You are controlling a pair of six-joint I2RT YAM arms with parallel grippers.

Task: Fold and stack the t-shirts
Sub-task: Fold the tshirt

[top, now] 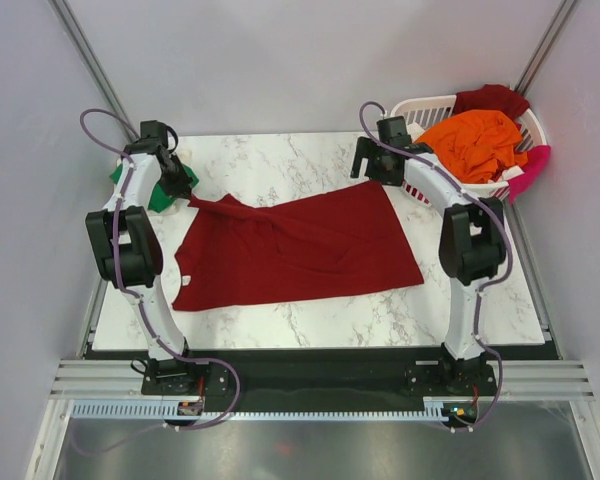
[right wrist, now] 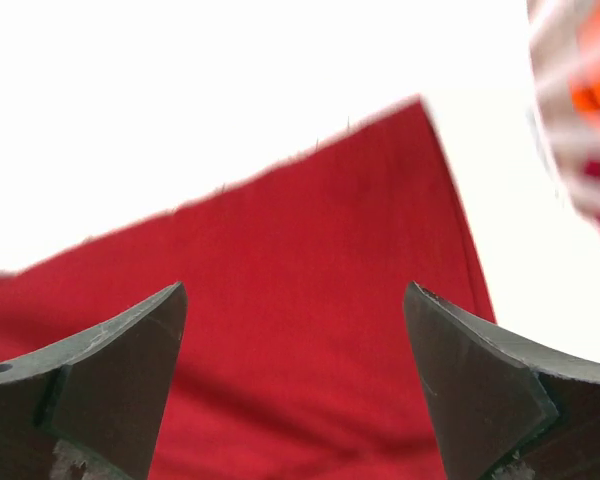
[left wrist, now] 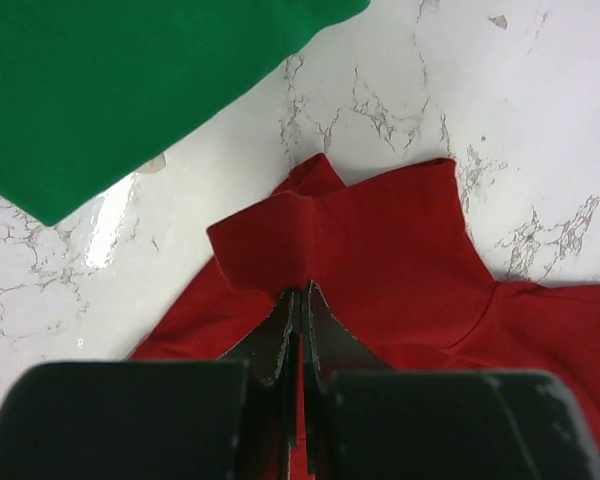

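The white laundry basket (top: 426, 106) sits at the table's (top: 300, 158) 1 o'clock corner. It holds an orange t-shirt (top: 475, 140) heaped in the middle and a second dark red t-shirt (top: 492, 98) bunched at its far rim. A pink t-shirt (top: 532, 168) spills over its 4 o'clock side.

The large dark red t-shirt (top: 300, 250) lies spread across the middle of the table, its body wrinkled toward 10 o'clock. There the left gripper (left wrist: 300, 292) has its jaws pinched tight on a raised fold of the shirt's edge. A green t-shirt (left wrist: 130, 80) lies on the table just beyond, at the 10 o'clock corner, partly hidden by the left arm in the top view.

The right gripper (right wrist: 295, 290) hangs over the red shirt's 1 o'clock corner with jaws spread wide and nothing between them, the basket blurred at its side.
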